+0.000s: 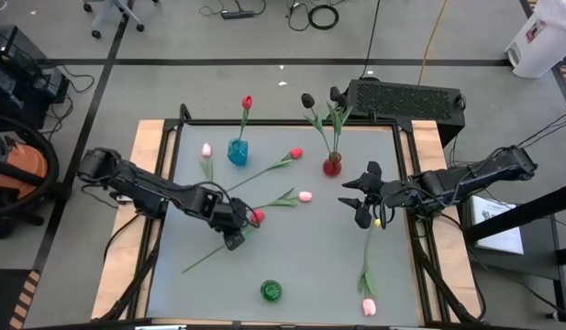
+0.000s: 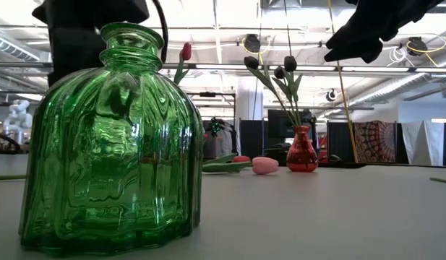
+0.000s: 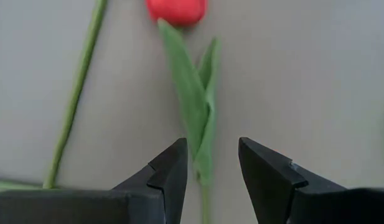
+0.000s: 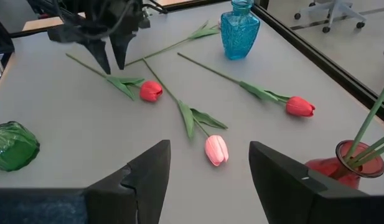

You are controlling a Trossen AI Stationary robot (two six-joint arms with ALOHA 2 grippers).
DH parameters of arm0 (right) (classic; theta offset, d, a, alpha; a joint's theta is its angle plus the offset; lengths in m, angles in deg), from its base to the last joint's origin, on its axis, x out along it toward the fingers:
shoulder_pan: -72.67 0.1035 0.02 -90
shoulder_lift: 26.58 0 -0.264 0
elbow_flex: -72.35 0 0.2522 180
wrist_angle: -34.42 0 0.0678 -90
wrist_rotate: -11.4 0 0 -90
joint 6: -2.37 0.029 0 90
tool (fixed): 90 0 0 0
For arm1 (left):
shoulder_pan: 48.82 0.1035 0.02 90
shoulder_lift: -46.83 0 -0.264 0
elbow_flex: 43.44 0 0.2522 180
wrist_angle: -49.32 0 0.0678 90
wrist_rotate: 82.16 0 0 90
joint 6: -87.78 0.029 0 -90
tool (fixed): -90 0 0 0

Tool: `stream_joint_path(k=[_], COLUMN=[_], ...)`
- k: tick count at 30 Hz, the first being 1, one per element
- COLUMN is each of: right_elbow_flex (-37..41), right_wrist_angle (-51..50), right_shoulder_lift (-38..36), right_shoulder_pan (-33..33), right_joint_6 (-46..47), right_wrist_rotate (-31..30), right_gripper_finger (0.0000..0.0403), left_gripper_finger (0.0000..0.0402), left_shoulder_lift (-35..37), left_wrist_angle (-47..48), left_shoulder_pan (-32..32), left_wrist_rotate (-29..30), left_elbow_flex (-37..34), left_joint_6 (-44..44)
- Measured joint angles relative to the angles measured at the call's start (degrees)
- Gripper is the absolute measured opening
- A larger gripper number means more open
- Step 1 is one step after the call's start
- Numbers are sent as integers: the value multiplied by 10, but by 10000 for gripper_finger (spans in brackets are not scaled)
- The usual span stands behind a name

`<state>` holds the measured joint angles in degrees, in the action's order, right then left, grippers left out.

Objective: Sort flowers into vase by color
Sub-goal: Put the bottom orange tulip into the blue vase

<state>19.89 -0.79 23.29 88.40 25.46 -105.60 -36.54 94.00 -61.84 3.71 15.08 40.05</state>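
On the grey table top [image 1: 310,266], starting at the left, the left gripper [image 1: 235,240] hangs low over a red artificial tulip [image 1: 257,217] lying flat, its two dark fingers [image 3: 170,171] apart with the green leaf and thin stem running between them in the left wrist view; whether they touch the stem cannot be made out, and the red bud is cut off at that picture's edge. A second green stem [image 3: 73,99] crosses beside it, its head out of sight. Behind the gripper a pink-headed tulip [image 1: 206,150] lies near the table's far left corner, and a blue patterned glass vase [image 1: 238,151] stands just beside it holding one upright red tulip [image 1: 247,103]. Toward the middle, another red tulip [image 1: 295,153] and a pale pink tulip [image 1: 305,195] lie flat, well apart from the vases. Near the front edge sits a squat green ribbed glass vase [image 1: 271,291], which fills the left part of the low view and hides some of the table behind it. Farther right, a small red glass vase [image 1: 332,166] holds black-headed tulips [image 1: 307,99]. The right gripper [image 1: 369,213] hovers just right of it, jaws apart and empty. A last pink tulip [image 1: 368,306] lies near the front right edge.
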Motion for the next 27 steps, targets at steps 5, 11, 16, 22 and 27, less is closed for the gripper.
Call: stream_joint_path(k=[5, 11, 16, 22, 27], right_elbow_flex=[0, 0, 0, 0, 0], right_wrist_angle=[0, -1, -1, -2, -2], right_shoulder_lift=[0, 0, 0, 0, 0], right_shoulder_pan=[0, 0, 0, 0, 0], right_joint_6=[0, -3, -2, -2, -2], right_wrist_rotate=[0, 0, 0, 0, 0], right_gripper_finger=[210, 210, 210, 210, 210], left_gripper_finger=[150, 150, 150, 150, 150], left_shoulder_lift=[-37, -68, -75, -77, -77], left_wrist_angle=[0, -5, -11, -21, -23], left_shoulder_pan=[-7, -11, -20, -31, -42], left_wrist_rotate=[10, 11, 17, 21, 38], left_elbow_flex=[0, 0, 1, 1, 1], left_joint_6=[-34, -60, -61, -104, -104])
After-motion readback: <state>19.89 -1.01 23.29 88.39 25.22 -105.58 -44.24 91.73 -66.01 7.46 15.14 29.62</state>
